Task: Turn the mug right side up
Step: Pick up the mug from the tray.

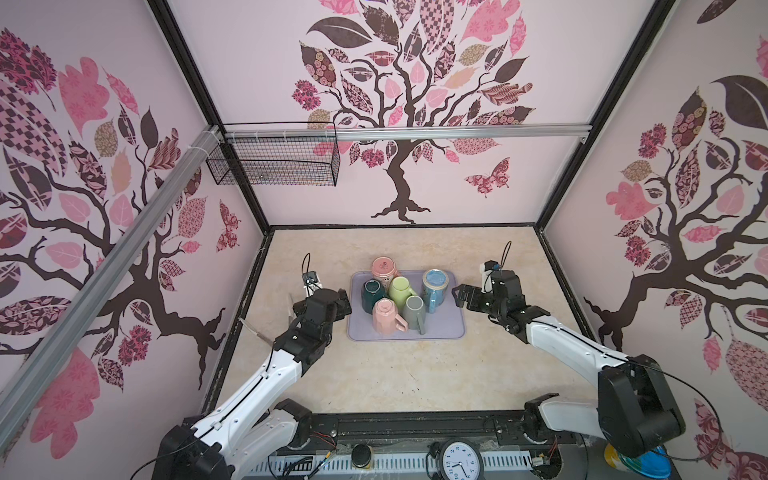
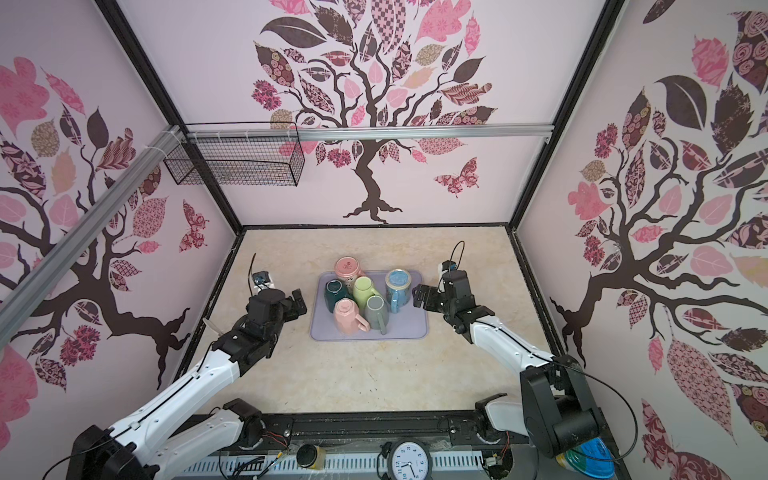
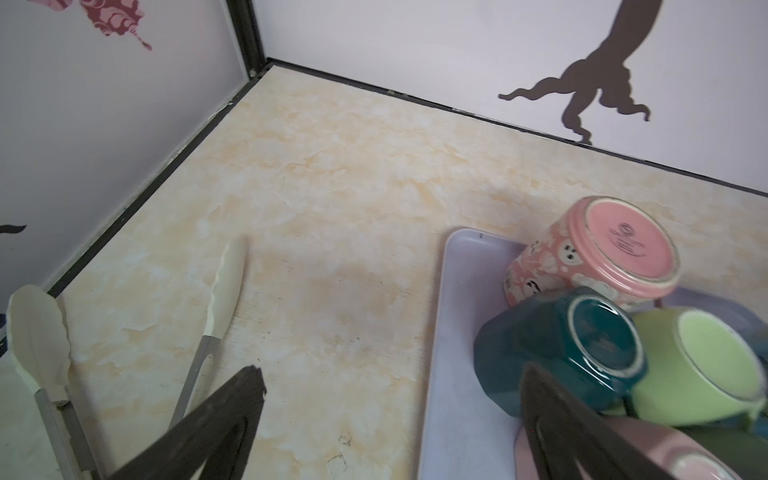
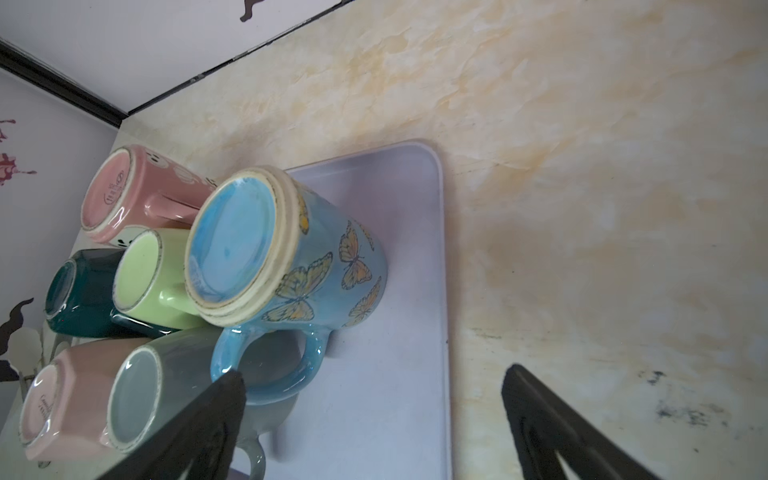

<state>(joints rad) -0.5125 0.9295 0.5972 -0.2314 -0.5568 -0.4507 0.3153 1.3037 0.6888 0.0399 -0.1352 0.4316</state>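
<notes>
**A:** Where do the mugs stand?

**B:** There are six, all bottom up, packed onto the left and middle of the lavender tray (image 1: 415, 336) at the centre of both top views. The pink patterned mug (image 1: 384, 267) tilts at the tray's upper rim. Below it stand the teal mug (image 1: 372, 296) and green mug (image 1: 401, 290), then the pale pink mug (image 1: 385, 316) and grey mug (image 1: 414, 312). The blue butterfly mug (image 1: 434, 286) is at the cluster's upper right, with its handle toward the lower frame edge.

**A:** And the arms?

**B:** The left gripper (image 3: 390, 374) hangs just left of the tray's left rim, level with the teal mug, its fingers spread wide around nothing. The right gripper (image 4: 376, 374) sits just off the right rim, also spread wide and empty. It is near the blue butterfly mug but apart from it.

**A:** Is there room to work?

**B:** The tray's right strip and lower strip are bare. The marble table (image 1: 374, 374) lies open below the tray's lower rim, and a narrower band runs above its upper rim. Tongs (image 3: 224, 286) lie left of the left gripper, near the table's left edge.
</notes>
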